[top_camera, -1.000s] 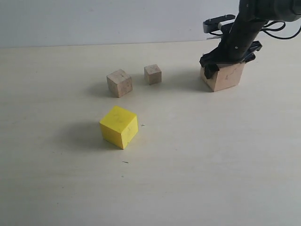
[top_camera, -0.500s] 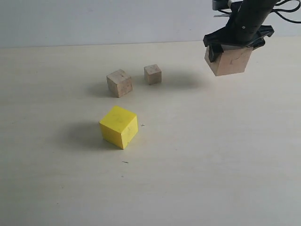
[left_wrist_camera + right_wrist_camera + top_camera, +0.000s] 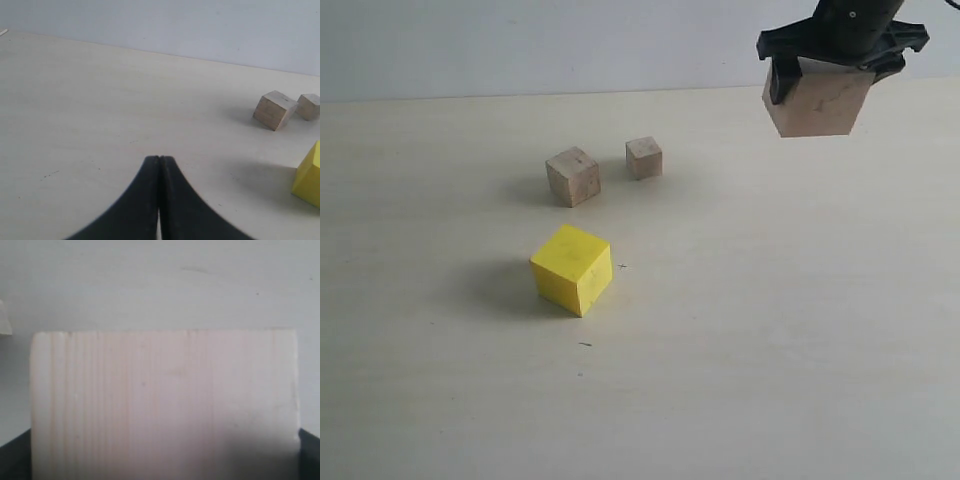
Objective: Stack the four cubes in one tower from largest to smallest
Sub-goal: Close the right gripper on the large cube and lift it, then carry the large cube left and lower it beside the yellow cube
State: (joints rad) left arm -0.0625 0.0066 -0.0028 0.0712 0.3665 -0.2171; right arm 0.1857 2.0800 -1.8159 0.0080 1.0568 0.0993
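My right gripper [image 3: 825, 70] is shut on the large pale wooden cube [image 3: 820, 100] and holds it in the air at the back right, well above the table. That cube [image 3: 165, 405] fills the right wrist view, with the black fingers at its two sides. The yellow cube [image 3: 572, 269] rests on the table left of centre. Behind it stand the small wooden cube [image 3: 573, 176] and the tiniest wooden cube [image 3: 644, 157], apart from each other. In the left wrist view my left gripper [image 3: 159, 161] is shut with nothing in it, and the small cube [image 3: 274, 109], tiniest cube [image 3: 309, 106] and yellow cube [image 3: 309, 176] lie beyond it.
The pale table [image 3: 740, 330] ends at a grey back wall [image 3: 520, 45]. The left arm does not show in the exterior view.
My right gripper has lifted the large pale cube off the table and carried it upward. The other three cubes have not moved.
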